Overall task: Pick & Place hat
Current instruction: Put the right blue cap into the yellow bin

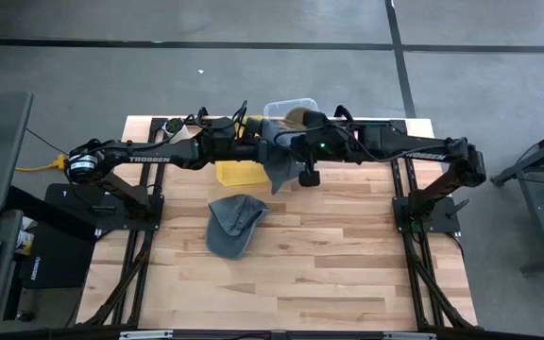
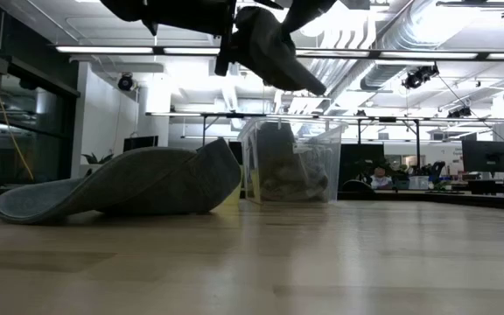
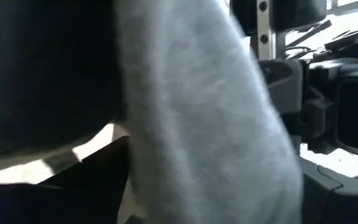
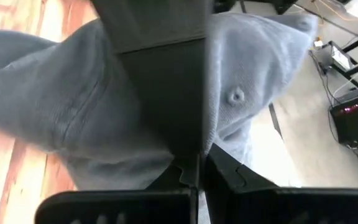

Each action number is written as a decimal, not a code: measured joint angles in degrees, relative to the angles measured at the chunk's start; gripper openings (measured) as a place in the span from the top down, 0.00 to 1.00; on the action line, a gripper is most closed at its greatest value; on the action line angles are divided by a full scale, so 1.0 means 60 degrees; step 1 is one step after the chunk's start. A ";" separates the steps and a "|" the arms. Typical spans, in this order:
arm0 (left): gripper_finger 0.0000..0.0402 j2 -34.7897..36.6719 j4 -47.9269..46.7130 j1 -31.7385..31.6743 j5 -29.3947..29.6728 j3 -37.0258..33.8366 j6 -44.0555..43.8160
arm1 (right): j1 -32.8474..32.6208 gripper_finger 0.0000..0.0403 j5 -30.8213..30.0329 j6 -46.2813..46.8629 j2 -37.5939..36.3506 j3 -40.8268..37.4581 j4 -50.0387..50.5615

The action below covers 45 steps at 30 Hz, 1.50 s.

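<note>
While both arms met high over the table's (image 1: 348, 283) back edge, your right gripper (image 4: 197, 163) was clamped shut on a grey cap (image 1: 281, 162) in the air — carry step, I'd judge. Left gripper (image 1: 258, 142) stood wide beside it, holding nothing I could see. Next: close the left gripper on it and let the right one go. The overhead and low views showed the second cap (image 1: 234, 225) lying flat mid-table — the wrist views showed just cloth.

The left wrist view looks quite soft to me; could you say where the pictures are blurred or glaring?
Left wrist view: the held grey hat fills the frame, blurred. Low view: ceiling lights glare, and the near table is soft. High view: evenly lit.
</note>
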<state>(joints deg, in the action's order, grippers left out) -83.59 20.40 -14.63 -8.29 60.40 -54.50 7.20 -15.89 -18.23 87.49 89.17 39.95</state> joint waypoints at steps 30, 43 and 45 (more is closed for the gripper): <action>1.00 0.0000 -0.0184 -0.0004 0.0165 -0.0015 0.0288 | -0.0040 1.00 0.0214 -0.0049 0.0221 0.0000 0.0306; 1.00 0.0000 -0.0136 0.0000 0.0118 -0.0015 0.0365 | -0.0217 0.87 -0.0077 -0.0160 0.0196 0.0004 0.0451; 1.00 0.0000 -0.0088 0.0004 0.0112 -0.0015 0.0368 | -0.0239 0.83 -0.0079 -0.0191 0.0142 0.0004 0.0515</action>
<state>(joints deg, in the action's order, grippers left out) -83.59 19.87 -14.61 -7.62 60.31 -52.29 5.77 -16.36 -19.38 88.34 89.19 43.04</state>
